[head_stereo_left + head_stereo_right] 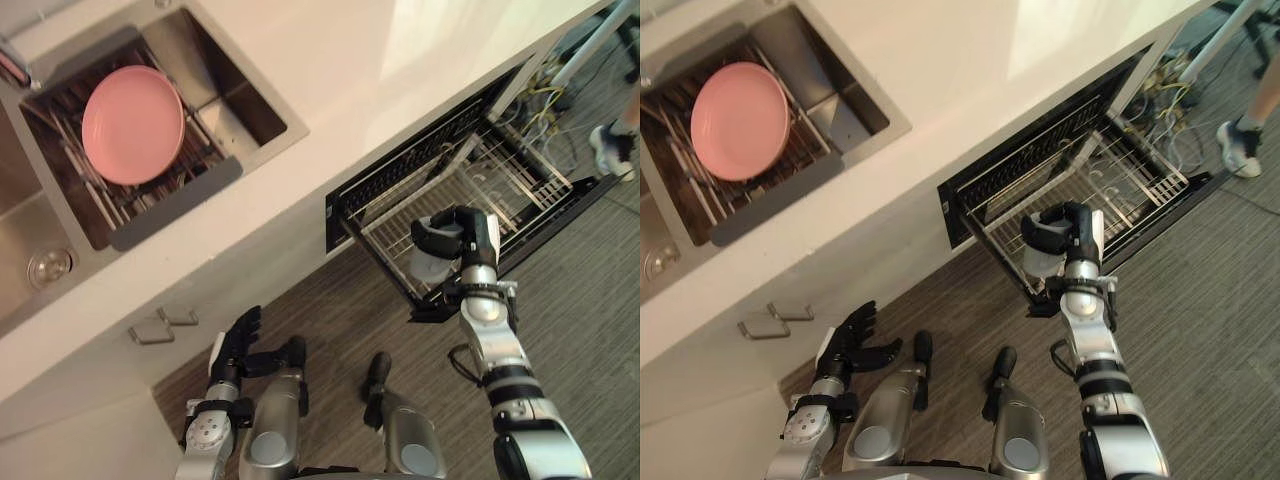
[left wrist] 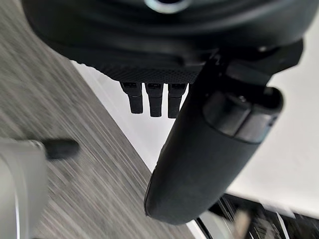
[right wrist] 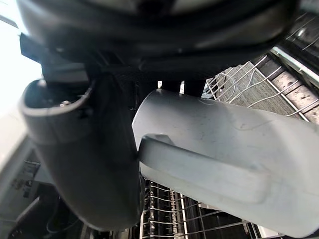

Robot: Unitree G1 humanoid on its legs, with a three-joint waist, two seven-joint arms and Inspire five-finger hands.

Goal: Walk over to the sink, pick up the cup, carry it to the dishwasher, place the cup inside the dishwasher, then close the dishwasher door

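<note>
My right hand [image 1: 455, 235] is shut on a pale grey cup [image 1: 432, 268] with a handle, held over the near corner of the pulled-out white wire rack [image 1: 480, 185] of the dishwasher [image 1: 440, 165]. In the right wrist view the cup [image 3: 229, 154] lies against the palm with the thumb [image 3: 79, 149] curled round it and the rack wires [image 3: 239, 84] behind. The dishwasher door [image 1: 575, 200] is folded down open. My left hand [image 1: 235, 345] hangs open low beside the cabinet front, its fingers [image 2: 154, 97] straight.
A pink plate [image 1: 132, 123] lies on a rack in the steel sink [image 1: 235, 95] set in the white counter [image 1: 330, 60]. Two cabinet handles [image 1: 160, 325] sit below it. A person's shoe [image 1: 612, 150] stands past the dishwasher door. Grey wood floor [image 1: 590, 320] spreads at right.
</note>
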